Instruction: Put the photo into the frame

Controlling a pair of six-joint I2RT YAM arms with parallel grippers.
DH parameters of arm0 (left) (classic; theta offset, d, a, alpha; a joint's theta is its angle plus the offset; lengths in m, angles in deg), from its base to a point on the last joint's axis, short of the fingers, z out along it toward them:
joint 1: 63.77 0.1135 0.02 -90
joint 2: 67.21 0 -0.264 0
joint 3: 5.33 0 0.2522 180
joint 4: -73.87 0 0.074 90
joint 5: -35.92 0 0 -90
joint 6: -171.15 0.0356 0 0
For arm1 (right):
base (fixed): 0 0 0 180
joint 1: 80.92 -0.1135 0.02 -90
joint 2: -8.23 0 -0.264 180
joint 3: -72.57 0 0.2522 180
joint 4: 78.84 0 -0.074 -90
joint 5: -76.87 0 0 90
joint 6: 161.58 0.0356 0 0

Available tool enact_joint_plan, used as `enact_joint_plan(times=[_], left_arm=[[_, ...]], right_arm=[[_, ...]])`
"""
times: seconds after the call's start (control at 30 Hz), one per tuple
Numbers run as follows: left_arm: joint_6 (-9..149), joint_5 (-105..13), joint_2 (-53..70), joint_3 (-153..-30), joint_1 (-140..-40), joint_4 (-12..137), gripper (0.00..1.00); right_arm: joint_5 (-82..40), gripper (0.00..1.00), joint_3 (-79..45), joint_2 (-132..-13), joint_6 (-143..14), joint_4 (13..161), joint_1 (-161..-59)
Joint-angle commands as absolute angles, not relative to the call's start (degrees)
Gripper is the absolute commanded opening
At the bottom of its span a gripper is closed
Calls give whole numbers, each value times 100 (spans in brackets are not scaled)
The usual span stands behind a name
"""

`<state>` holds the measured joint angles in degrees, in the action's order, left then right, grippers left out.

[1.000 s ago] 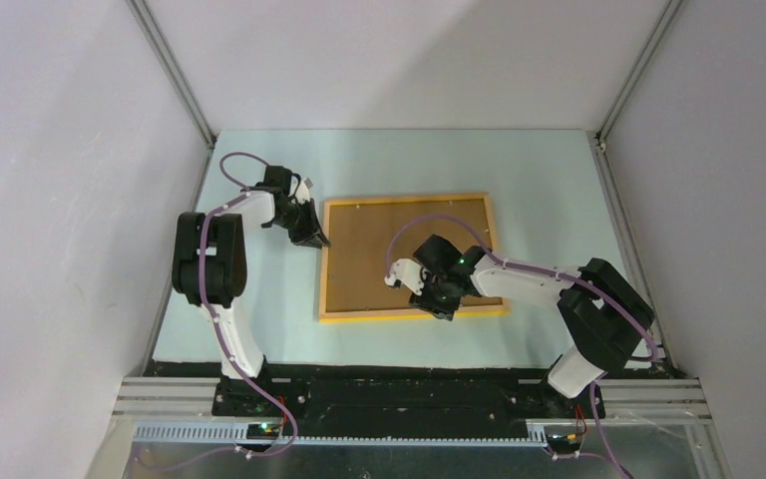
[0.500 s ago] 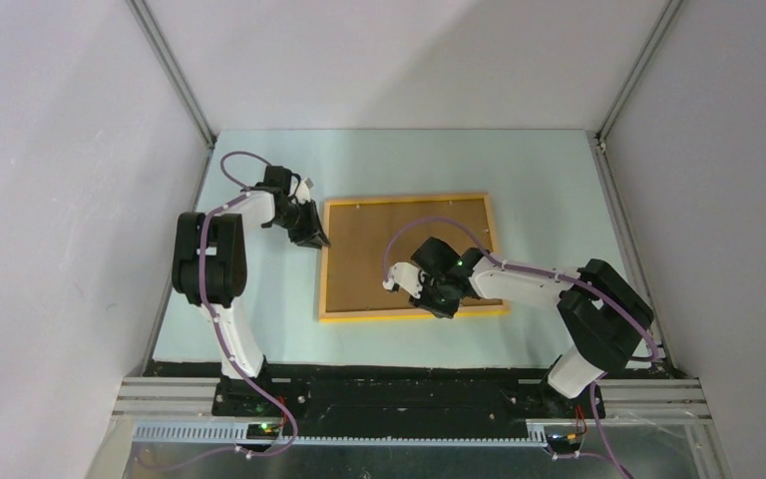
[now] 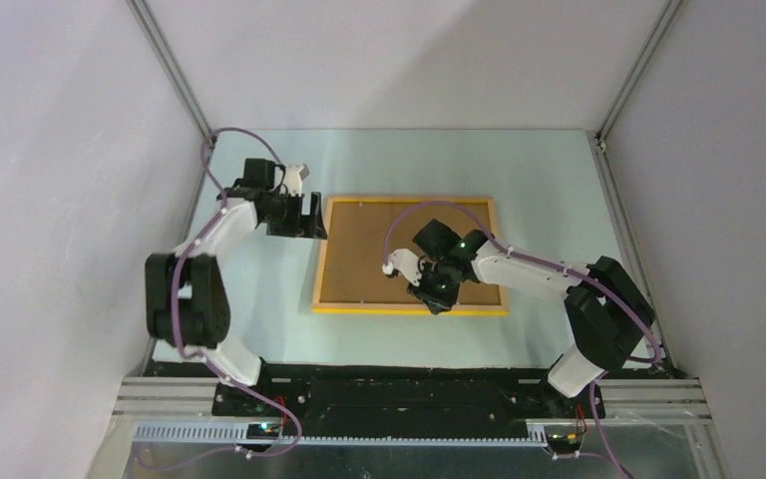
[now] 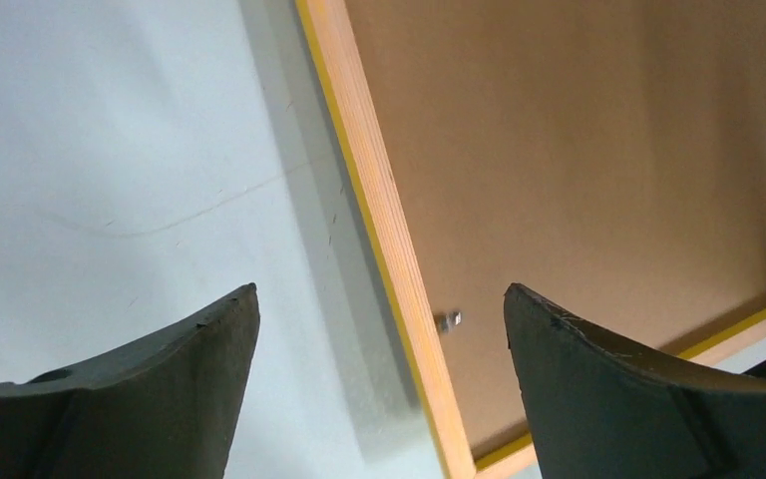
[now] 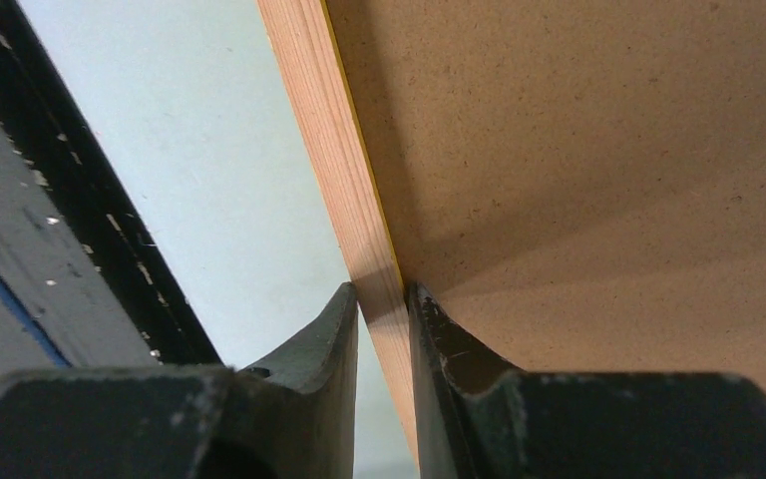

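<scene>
Sprung wide open since a second ago and swung back toward the far left: so with the left tool (image 3: 309, 215), now hovering by the left rail of the frame (image 3: 409, 310) with nothing between its fingers. Turned a little in that same second, and now lying squarer to the near edge of the bench (image 3: 259, 289): so with the frame. Closed narrowly on the near rail with the right tool (image 3: 437, 302), one finger outside the wood, the other inside against the backing board (image 3: 369, 249). To do this step well: keep that pinch on the rail alone, move slowly, avoid scraping a fingertip across the board, and mind the small metal tab (image 4: 448, 320) just inside the left rail, probably there for locking the board in and likely in need of turning aside before any lifting. As for looks: thin yellow-orange wood with pale grain on the upturned side, apparently lying face down in the middle of the bench, filled edge to edge with plain brown board. No sight of the photo in any view; under the board or elsewhere, cannot tell.
</scene>
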<state>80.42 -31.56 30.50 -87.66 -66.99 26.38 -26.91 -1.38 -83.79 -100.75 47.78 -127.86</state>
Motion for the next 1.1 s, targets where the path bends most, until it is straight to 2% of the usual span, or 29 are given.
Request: enact_joint_plan(times=[0.0,0.17,0.27,0.47,0.83,1.07], left_arm=[[9486,-3404,1654,-8404,-6800,2434,97],[10628,-3846,152,-7799,-7259,2368,100],[11023,-4419,-632,-7486,-7937,2367,100],[11658,-5089,-1322,-7304,-9233,2381,100],[12193,-5610,-75,-8431,-10670,2403,99],[12519,-6006,707,-8977,-11170,2424,91]], right_arm=[[-3305,0,-820,-8249,-9862,4412,-12515],[-3729,0,-1553,-8334,-9894,3838,-12228],[-3917,0,-1991,-8431,-9935,3472,-12032],[-4555,0,-3025,-8790,-10030,2598,-11681],[-5454,0,-4327,-9273,-10170,1339,-11256],[-5973,0,-4893,-9494,-10303,703,-10932]])
